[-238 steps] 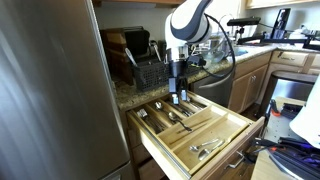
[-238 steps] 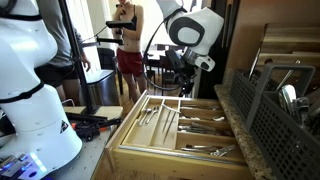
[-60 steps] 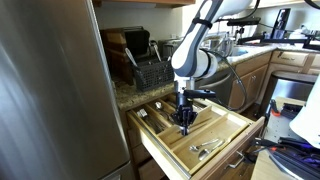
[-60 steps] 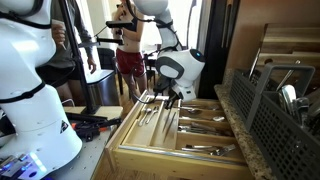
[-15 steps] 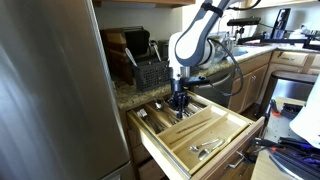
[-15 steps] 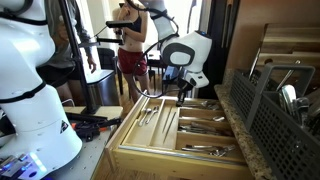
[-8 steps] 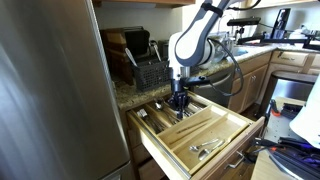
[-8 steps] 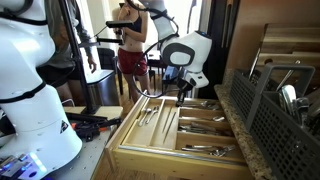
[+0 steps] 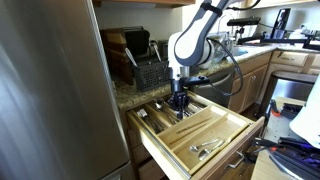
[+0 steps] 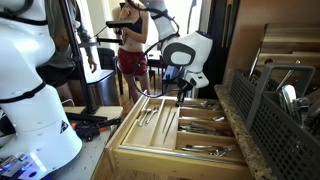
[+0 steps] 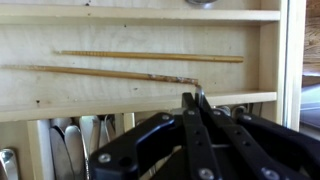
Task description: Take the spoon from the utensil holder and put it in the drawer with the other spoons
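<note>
Starting with the big things, Mara: where does the job stand?

Well, Jon, the drawer (image 10: 165, 162) stands pulled wide open in both exterior views and fills the lower middle of each frame. Its long compartments hold utensils under the arm (image 9: 190, 40), which bends down over it from the top.

And the utensil holder?

The utensil holder (image 9: 150, 74) sits on the counter behind the drawer, left of the arm and apart from it. It also fills the right edge of an exterior view, where a silvery shape (image 10: 288, 99) shows through the grid. Whether that is the spoon, I cannot tell.

What about the gripper?

The gripper (image 11: 195, 108) hangs just above the drawer, jaws pressed together. The wrist view shows a thin silvery handle between them. Past its tips two chopsticks (image 11: 150, 56) lie in a compartment, and silvery handles sit at the lower left of that frame.

So is the spoon in?

I cannot pick the spoon out anywhere. The other spoons (image 9: 163, 116) lie in the compartments below the gripper, and it may be among them. If so, I judge only the letting go and the pull-away are left. If the silvery shape in the holder is the spoon, then the reach, the grasp and the carry are all undone. Jaws closed on a thin handle low over the drawer make me lean to the first reading, but only lean.
</note>
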### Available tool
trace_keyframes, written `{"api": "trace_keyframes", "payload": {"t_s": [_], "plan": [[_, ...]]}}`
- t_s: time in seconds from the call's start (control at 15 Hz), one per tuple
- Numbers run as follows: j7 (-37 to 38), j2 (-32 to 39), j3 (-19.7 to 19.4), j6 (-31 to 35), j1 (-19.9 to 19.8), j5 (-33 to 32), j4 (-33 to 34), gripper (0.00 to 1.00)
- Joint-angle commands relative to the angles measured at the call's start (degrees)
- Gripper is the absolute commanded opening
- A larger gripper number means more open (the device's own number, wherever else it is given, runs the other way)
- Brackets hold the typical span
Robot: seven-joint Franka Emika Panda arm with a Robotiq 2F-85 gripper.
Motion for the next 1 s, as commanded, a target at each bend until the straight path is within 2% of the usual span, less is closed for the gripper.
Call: {"api": "trace_keyframes", "payload": {"t_s": [0.0, 0.93], "plan": [[1.1, -0.7, -0.7, -2.5, 0.2, -0.4, 0.5, 0.04], [0.5, -0.1, -1.4, -7.4, -0.3, 0.0, 3.0, 0.04]]}}
